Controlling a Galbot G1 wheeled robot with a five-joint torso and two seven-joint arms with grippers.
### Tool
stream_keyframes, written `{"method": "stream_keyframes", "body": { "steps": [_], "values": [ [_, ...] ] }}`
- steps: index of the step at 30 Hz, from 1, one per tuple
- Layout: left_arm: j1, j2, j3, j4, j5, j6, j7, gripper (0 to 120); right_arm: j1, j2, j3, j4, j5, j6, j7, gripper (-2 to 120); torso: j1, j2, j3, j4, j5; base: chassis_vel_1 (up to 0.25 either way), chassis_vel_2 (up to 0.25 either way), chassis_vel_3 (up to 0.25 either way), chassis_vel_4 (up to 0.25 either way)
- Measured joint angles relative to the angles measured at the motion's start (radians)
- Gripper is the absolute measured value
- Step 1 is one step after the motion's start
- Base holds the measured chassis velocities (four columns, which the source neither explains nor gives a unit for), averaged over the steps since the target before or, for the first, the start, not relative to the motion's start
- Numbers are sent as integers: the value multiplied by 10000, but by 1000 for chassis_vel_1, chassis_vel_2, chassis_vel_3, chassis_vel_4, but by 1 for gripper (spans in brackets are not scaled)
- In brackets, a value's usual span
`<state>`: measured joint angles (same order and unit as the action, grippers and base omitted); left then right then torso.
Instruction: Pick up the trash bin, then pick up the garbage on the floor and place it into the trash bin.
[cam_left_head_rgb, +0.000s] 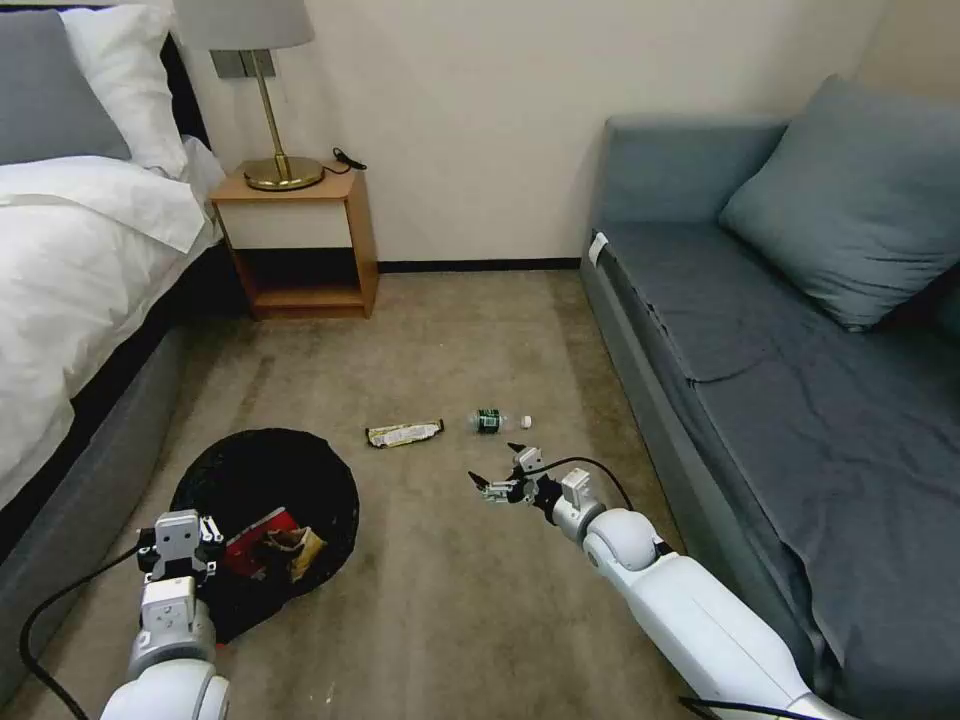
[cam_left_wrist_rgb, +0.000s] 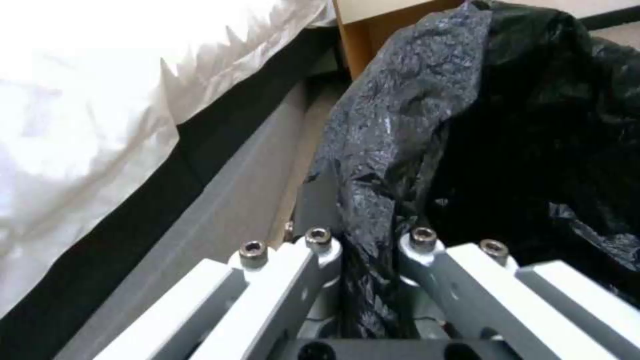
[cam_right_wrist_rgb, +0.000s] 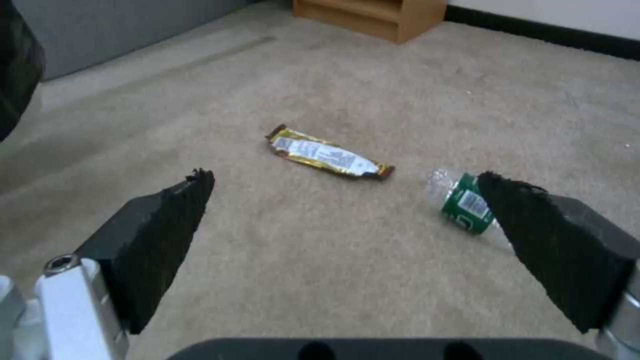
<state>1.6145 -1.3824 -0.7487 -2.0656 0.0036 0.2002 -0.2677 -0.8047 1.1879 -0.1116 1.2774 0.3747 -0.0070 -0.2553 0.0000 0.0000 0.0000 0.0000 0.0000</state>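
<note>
The trash bin (cam_left_head_rgb: 250, 480), round and lined with a crinkly black bag (cam_left_wrist_rgb: 413, 115), hangs low at the left with my left gripper (cam_left_head_rgb: 178, 555) shut on its near rim. Inside it lie a red packet (cam_left_head_rgb: 255, 540) and a crumpled brown paper bag (cam_left_head_rgb: 297, 548). On the carpet ahead lie two pieces of garbage: a yellow-silver snack wrapper (cam_left_head_rgb: 404, 433) (cam_right_wrist_rgb: 327, 157) and a small clear green-labelled bottle (cam_left_head_rgb: 492, 421) (cam_right_wrist_rgb: 467, 202). My right gripper (cam_left_head_rgb: 497, 468) (cam_right_wrist_rgb: 347, 200) hovers open just short of them, above the carpet, with nothing between its fingers.
A bed with white linen (cam_left_head_rgb: 70, 260) runs along the left, a wooden nightstand (cam_left_head_rgb: 298, 240) with a brass lamp stands at the back wall, and a grey-blue sofa (cam_left_head_rgb: 790, 360) fills the right. Bare carpet lies between them.
</note>
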Motion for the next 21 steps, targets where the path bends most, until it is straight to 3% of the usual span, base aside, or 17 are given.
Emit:
{"method": "stream_keyframes", "body": {
  "steps": [21],
  "values": [
    [24, -54, -41, 136, -5, -75, 0, 4, -178, 110, 66, -234, -239, 210, -138, 100, 0, 0, 0, 0, 1, -132, 125, 129, -128]
  ]
}}
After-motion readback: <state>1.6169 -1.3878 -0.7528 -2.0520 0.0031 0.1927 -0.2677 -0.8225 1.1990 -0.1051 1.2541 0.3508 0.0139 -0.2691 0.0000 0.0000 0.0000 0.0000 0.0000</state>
